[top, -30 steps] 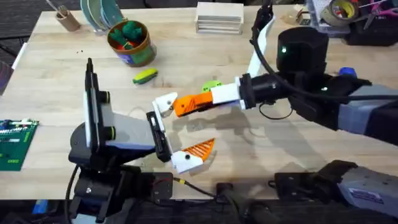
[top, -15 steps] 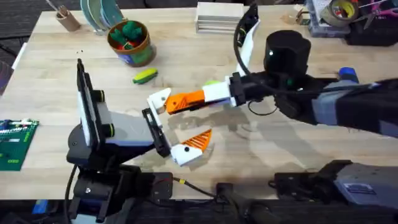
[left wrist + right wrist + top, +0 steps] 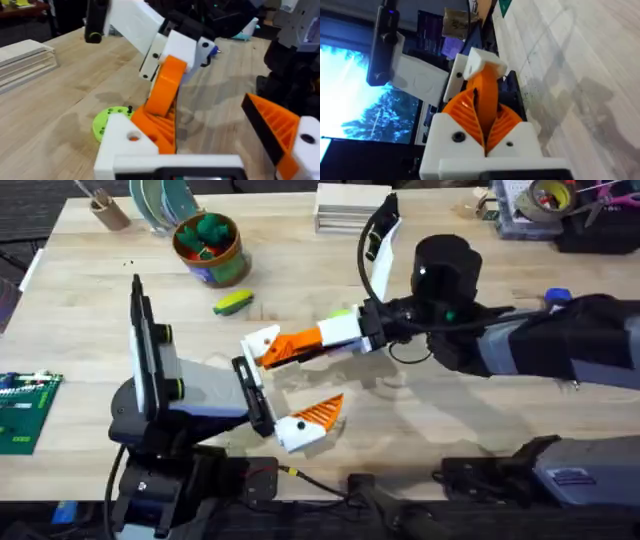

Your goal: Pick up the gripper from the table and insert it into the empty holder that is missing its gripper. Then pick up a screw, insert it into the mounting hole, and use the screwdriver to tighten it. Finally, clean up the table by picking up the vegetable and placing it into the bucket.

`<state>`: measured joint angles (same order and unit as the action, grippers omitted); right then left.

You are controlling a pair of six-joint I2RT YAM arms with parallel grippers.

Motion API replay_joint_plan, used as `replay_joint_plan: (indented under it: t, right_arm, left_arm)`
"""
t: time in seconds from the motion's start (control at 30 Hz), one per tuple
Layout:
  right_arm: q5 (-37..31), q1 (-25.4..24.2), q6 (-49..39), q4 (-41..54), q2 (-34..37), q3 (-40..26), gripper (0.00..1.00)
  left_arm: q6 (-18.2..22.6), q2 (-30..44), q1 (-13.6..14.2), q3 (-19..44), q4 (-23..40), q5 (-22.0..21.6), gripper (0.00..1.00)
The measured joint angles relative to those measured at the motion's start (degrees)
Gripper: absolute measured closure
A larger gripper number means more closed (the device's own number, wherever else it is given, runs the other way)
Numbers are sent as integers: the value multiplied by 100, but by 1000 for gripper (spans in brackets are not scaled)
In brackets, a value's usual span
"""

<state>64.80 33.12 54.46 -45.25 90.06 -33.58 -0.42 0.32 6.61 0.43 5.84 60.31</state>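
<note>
The right gripper's fingers [image 3: 470,112] are clamping the orange gripper [image 3: 292,345], nosing it against the left arm's white holder [image 3: 262,340] above the tabletop [image 3: 90,300]; alignment should precede pushing.

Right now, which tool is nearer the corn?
Right. Its tool sits just beside the corn, toward the table's middle, shut on the orange pad. The left tool lies farther off, toward the near edge.
</note>
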Motion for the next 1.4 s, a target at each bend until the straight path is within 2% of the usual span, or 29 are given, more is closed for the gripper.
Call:
replay_joint_plan:
  t: [0.4,0.87,1.4]
  right_arm:
    - [-212,144,109,-192,57,2,990]
    - [-1033,324,259,-583,57,42,992]
    - [-1154,322,395,-789,96,42,992]
  left_arm:
    - [45,-1,-31,0,25,187,8]
    - [90,-2,-120,0,14,76,8]
    - [177,-2,-120,0,16,117,7]
